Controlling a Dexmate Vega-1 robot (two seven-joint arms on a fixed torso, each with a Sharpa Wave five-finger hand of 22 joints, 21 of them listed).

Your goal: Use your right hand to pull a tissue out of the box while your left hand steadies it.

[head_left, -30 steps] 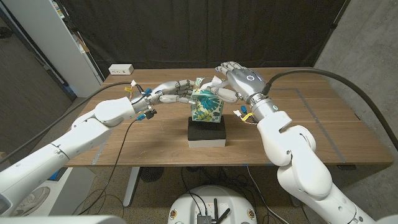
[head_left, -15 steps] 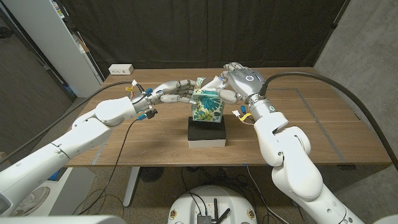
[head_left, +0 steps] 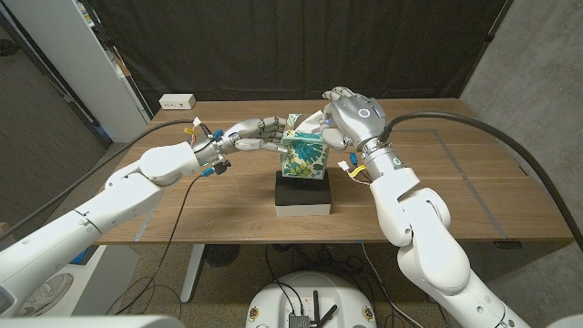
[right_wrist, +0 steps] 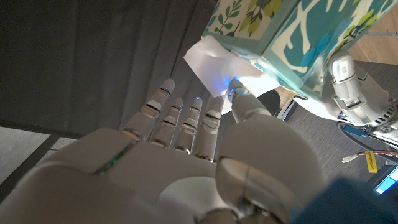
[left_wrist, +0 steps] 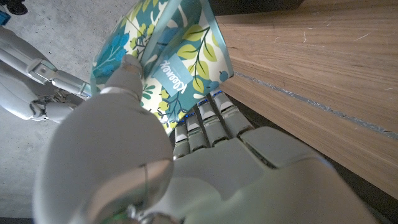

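- Nearest in the head view, the two white arms rise from the bottom corners of the frame toward its upper middle, the left one long and shallow, the right one steep.
- A black block [head_left: 301, 194] lies on the wooden table [head_left: 455, 182] just below the centre of the frame; the tissue box [head_left: 303, 155], teal with a leaf print, stands on top of it.
- The left hand [head_left: 258, 133] comes in from the left of the box at centre frame. Its fingers [head_left: 273, 135] are stretched out and pressed against the box's left side near the top. In the left wrist view the fingers [left_wrist: 205, 121] lie against the printed wall of the box [left_wrist: 168, 56], thumb up along it, so the hand steadies the box without wrapping around it.
- The right hand [head_left: 351, 117] hangs over the box's upper right corner, back up, fingers reaching forward, nearly straight.
- A white tissue [head_left: 312, 120] stands out of the box top just beside that hand. In the right wrist view the thumb tip [right_wrist: 239, 99] touches the tissue [right_wrist: 214, 71] where it leaves the box [right_wrist: 292, 37], with the other fingers [right_wrist: 180, 115] straight and close behind; whether the sheet is truly pinched I cannot tell.
- Farthest, in the upper left of the frame, a white power strip [head_left: 177, 101] sits at the table's back edge before a dark curtain [head_left: 301, 46].
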